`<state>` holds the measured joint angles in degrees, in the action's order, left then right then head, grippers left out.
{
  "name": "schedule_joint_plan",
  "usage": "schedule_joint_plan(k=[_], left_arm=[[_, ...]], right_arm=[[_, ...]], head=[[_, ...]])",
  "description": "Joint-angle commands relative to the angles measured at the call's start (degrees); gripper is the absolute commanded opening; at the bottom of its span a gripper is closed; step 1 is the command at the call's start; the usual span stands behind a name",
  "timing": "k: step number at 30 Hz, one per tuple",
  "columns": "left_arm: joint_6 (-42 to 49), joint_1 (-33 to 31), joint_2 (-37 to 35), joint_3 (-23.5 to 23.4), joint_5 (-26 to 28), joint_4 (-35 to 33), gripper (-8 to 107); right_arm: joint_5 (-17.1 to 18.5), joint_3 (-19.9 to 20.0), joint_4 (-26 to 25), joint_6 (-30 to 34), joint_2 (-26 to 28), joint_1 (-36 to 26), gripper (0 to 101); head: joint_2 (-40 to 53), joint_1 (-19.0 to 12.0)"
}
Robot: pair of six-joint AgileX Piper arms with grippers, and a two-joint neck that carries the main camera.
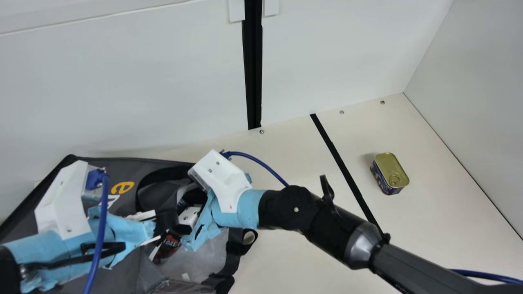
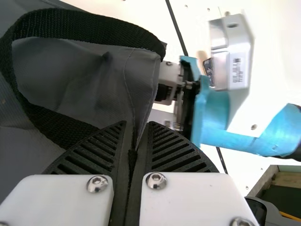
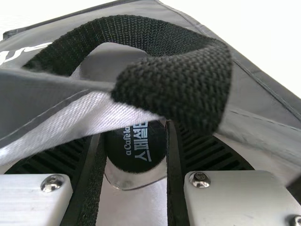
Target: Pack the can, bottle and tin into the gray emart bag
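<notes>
With its slim black ribbed fingers nearly together, the left gripper (image 1: 173, 226) pinches the smooth fabric edge of the gray emart bag (image 1: 92, 165), beside a coarse-woven black handle (image 2: 89, 23). The right gripper (image 1: 186, 204) grips the coffee bottle by its rounded black cap end at the bag's mouth. Inside lies a dark, red-printed container (image 1: 168, 246). Well apart, a gold-lidded, round-cornered tin (image 1: 391, 169) sits on the cream table (image 1: 445, 216).

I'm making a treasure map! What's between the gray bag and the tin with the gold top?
In the main view, a black stripe on the cream table and part of my right arm lie between the gray emart bag and the tin.
</notes>
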<state>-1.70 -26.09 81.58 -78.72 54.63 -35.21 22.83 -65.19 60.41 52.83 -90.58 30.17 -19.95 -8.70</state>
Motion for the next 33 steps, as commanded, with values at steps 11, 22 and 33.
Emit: schedule_joint_plan(k=[11, 22, 33], left_arm=[[0.0, 0.0, 0.0, 0.0, 0.0, 0.0, 10], [0.0, 0.0, 0.0, 0.0, 0.0, 0.0, 10], [0.0, 0.0, 0.0, 0.0, 0.0, 0.0, 10]], right_arm=[[0.35, -1.15, 3.41, 4.1, -2.79, -0.2, 0], [0.67, -1.3, 3.97, 5.24, -3.32, -0.43, 33], [1.22, -1.01, 3.51, 5.35, -2.62, -0.75, 70]], head=[[-0.05, -1.3], [-0.05, -1.3], [-0.05, -1.3]])
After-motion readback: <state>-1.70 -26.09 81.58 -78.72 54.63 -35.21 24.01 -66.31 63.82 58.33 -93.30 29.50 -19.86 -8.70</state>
